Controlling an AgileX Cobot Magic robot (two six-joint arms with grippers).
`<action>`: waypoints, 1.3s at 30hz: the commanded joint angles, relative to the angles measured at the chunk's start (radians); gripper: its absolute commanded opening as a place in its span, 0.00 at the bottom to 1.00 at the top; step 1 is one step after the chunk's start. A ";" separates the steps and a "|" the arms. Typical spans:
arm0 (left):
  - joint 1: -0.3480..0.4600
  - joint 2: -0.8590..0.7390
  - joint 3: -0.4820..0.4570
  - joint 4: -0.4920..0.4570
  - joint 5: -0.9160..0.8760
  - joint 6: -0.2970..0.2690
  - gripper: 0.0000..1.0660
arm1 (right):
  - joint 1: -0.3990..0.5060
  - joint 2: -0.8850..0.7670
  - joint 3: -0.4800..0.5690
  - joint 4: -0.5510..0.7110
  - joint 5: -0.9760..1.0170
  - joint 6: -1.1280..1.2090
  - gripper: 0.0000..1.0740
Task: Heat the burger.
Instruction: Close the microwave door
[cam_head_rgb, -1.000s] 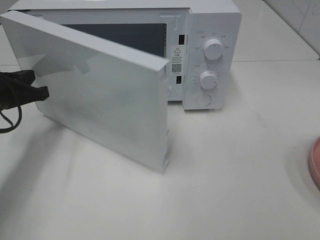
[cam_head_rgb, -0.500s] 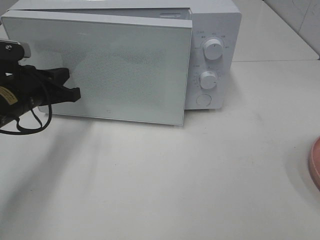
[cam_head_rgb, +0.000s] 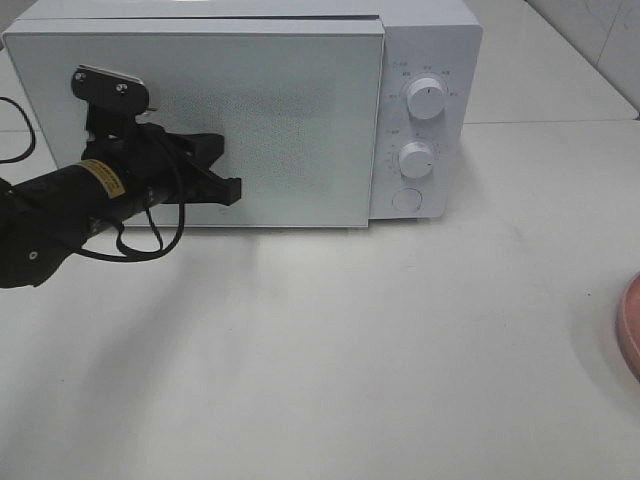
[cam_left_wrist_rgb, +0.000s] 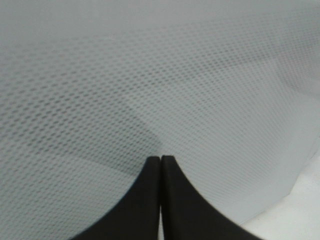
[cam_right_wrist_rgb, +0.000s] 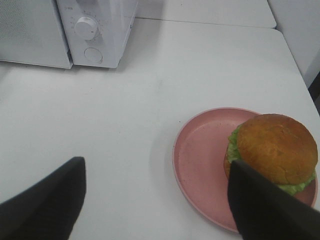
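1. Your left gripper has its jaws pressed fully together with nothing between them, the tips against the front of the microwave door. The door lies not quite flush with the microwave, which stands along the far edge of the desk.

2. The burger is not inside. It sits on the pink plate at the right edge of the desk, well apart from the microwave (the high camera catches only a sliver of the plate's rim, and none of the burger).

3. Your right gripper hangs over that end of the desk with its jaws wide apart and empty. One jaw overlaps the near side of the burger in the wrist view; whether it touches the bun I cannot tell.

4. The relation that matters: the burger lies toward that one jaw rather than centred in the gap, so the right arm is plainly the nearer one. The burger is round with no long axis, so any approach angle should suit.

5. My judgement: with the door nearly shut and the burger still outside, heating cannot go ahead until the door is open again, and the left arm is not placed for that.
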 joint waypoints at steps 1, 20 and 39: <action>-0.021 0.013 -0.083 -0.107 -0.027 -0.002 0.00 | -0.006 -0.027 0.003 0.000 -0.006 0.005 0.70; -0.094 0.107 -0.289 -0.157 0.054 -0.006 0.00 | -0.006 -0.027 0.003 0.000 -0.006 0.006 0.70; -0.188 0.146 -0.442 -0.130 0.196 -0.005 0.00 | -0.006 -0.027 0.003 0.000 -0.006 0.007 0.70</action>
